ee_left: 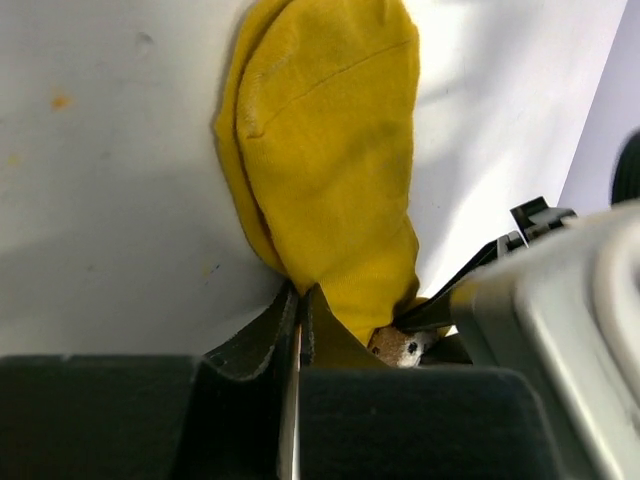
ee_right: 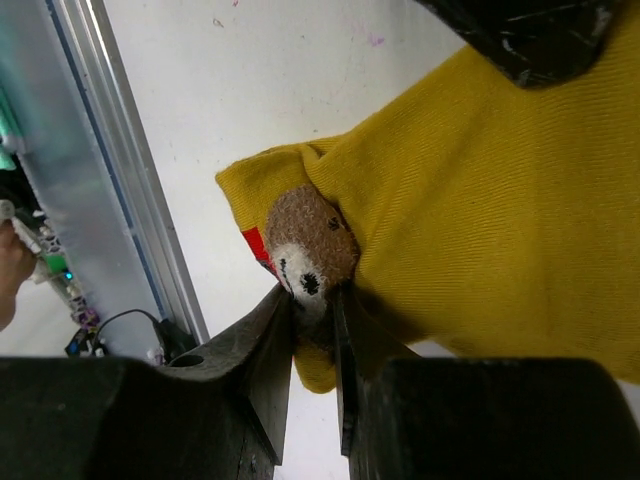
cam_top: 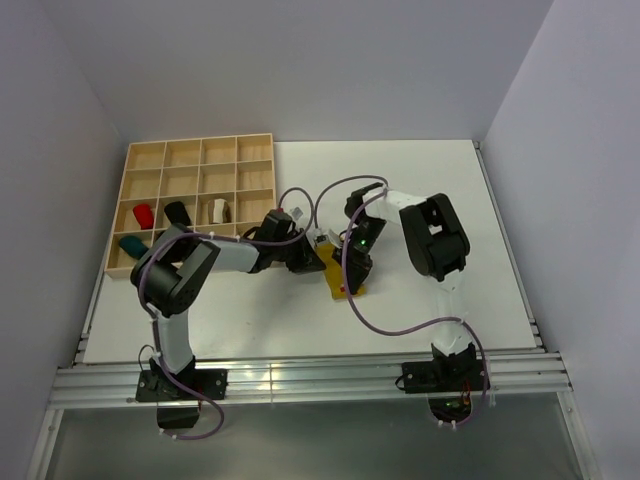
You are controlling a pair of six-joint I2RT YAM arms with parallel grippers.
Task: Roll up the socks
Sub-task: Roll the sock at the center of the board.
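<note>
A mustard yellow sock point(cam_top: 338, 284) lies flat on the white table between both arms. In the left wrist view it point(ee_left: 330, 170) stretches away from my left gripper point(ee_left: 298, 298). That gripper is shut, its tips pressed at the sock's near edge with no fabric showing between them. My right gripper point(ee_right: 312, 300) is shut on the sock's point(ee_right: 480, 210) folded end, pinching the brown bear-face patch point(ee_right: 305, 245). From above, the left gripper point(cam_top: 318, 262) and right gripper point(cam_top: 352, 268) meet over the sock. The left fingertip point(ee_right: 530, 40) rests on the sock's far part.
A wooden compartment tray point(cam_top: 190, 152) stands at the back left. It holds stubby rolls: red point(cam_top: 143, 214), black point(cam_top: 178, 212), white point(cam_top: 220, 210) and teal point(cam_top: 131, 243). An aluminium rail point(ee_right: 120, 200) runs along the table's near edge.
</note>
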